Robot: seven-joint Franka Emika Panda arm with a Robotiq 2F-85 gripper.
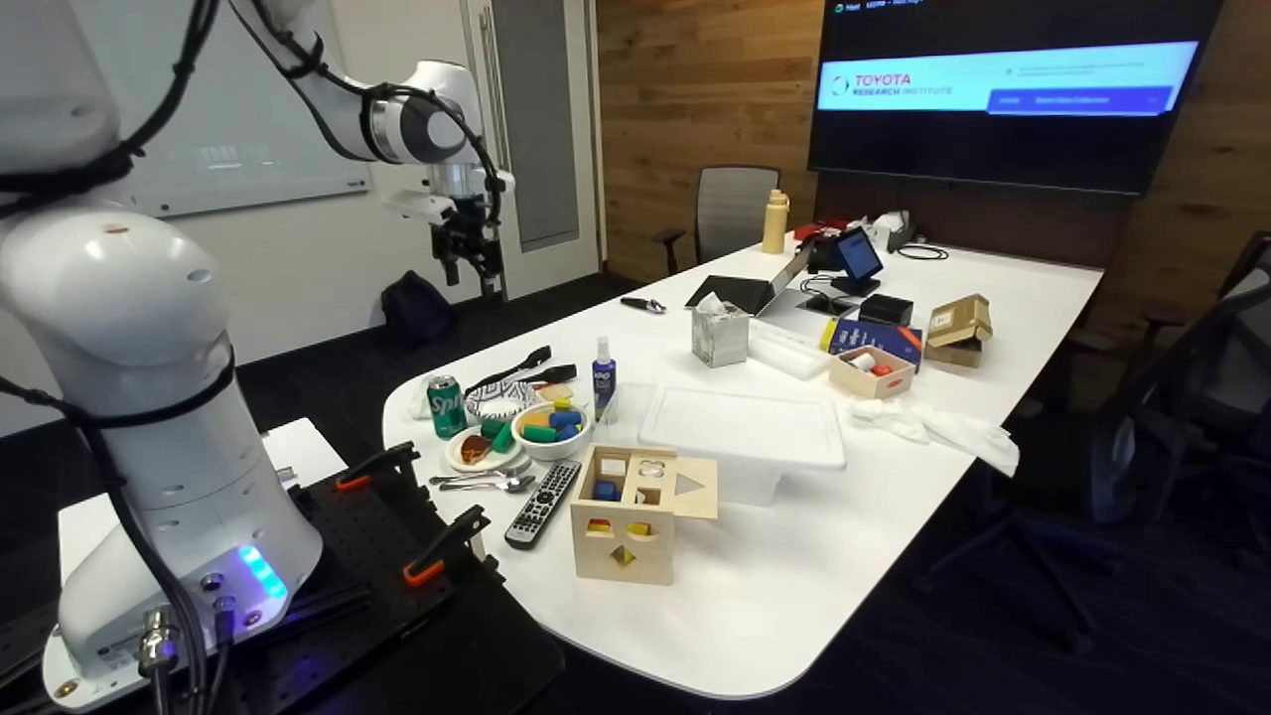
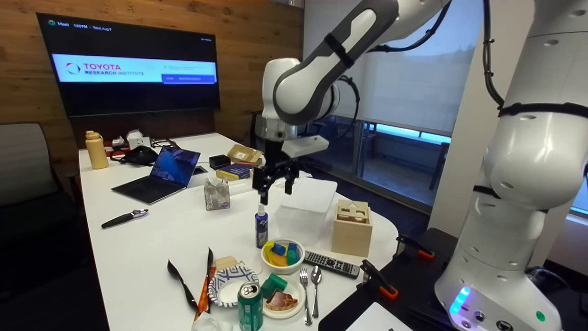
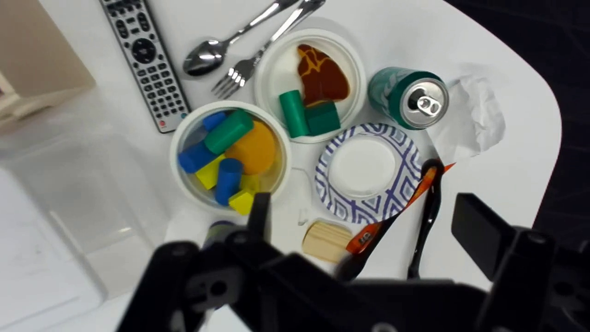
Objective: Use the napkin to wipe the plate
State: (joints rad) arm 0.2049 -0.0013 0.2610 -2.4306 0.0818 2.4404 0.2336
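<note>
"So, how much of the job was done?"

"None of it, as far as I could judge. In an exterior view the claw [image 1: 471,279] hung high, its two fingers apart with nothing between them. Lower down and well apart from it lay the plate [image 1: 503,460], just beside the bowl [image 1: 549,452] and near the can [image 1: 446,407]"

"And was the plate bare for a wipe?"

"Hardly. In an exterior view it carried the meat [image 2: 281,301] and two green blocks [image 2: 268,289], with the fork [image 2: 306,301] and spoon [image 2: 315,294] alongside. From that angle, too, the fingers stood apart, gripping nothing"

"What about something to wipe with?"

"The wrist view gave my best guess at the napkin [image 3: 477,115]: the crumpled white paper just beside the can. I couldn't tell if the can touched it. There too the claw was spread and held nothing, and the plate lay between the bowl and the can"

"So everything was left?"

"I'd say so: taking up the napkin, bringing it to the plate and rubbing, perhaps after moving the meat and blocks, or else working around them. I couldn't tell from the plate's bare part whether it was dirty or clean, so I'd have counted the wipe as not yet begun"
</note>
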